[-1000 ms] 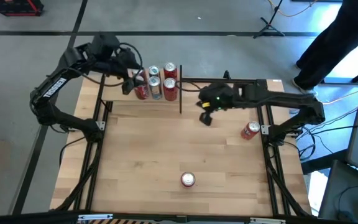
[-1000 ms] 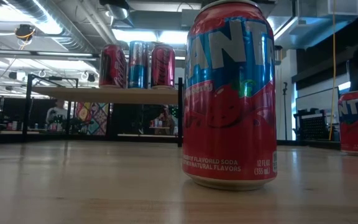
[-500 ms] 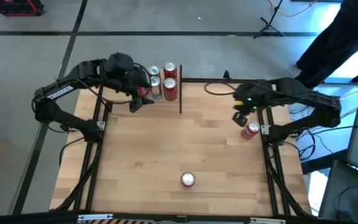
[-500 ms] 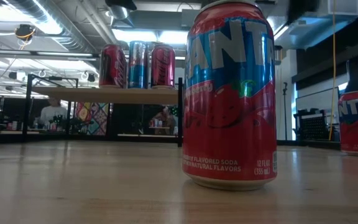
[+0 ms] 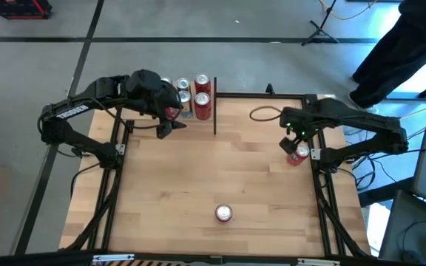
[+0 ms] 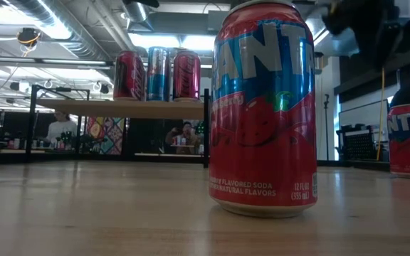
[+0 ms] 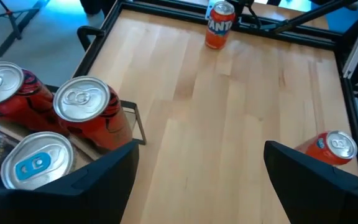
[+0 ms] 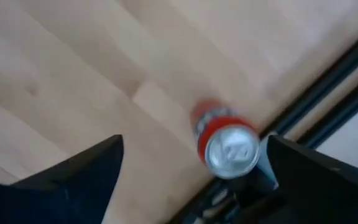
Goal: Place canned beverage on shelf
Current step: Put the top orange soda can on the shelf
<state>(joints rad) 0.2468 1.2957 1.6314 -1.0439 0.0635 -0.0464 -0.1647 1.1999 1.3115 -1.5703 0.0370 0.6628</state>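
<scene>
Two open end effectors, each near soda cans.

The right end effector [image 5: 293,142] hangs just above a red Fanta can [image 5: 297,154] at the right edge of the table [image 5: 198,177]; its two fingers [image 8: 73,177] are spread wide and hold nothing. The left end effector [image 5: 170,122] is open and empty too, just beside the shelf [image 6: 119,108] at the far left corner. Cans on the shelf [image 7: 92,118] stand upright, red ones and two blue ones together. Another Fanta can [image 5: 223,213] stands alone near the front of the table, well apart from both arms. A person [image 5: 398,44] stands beyond the table's far right corner.
</scene>
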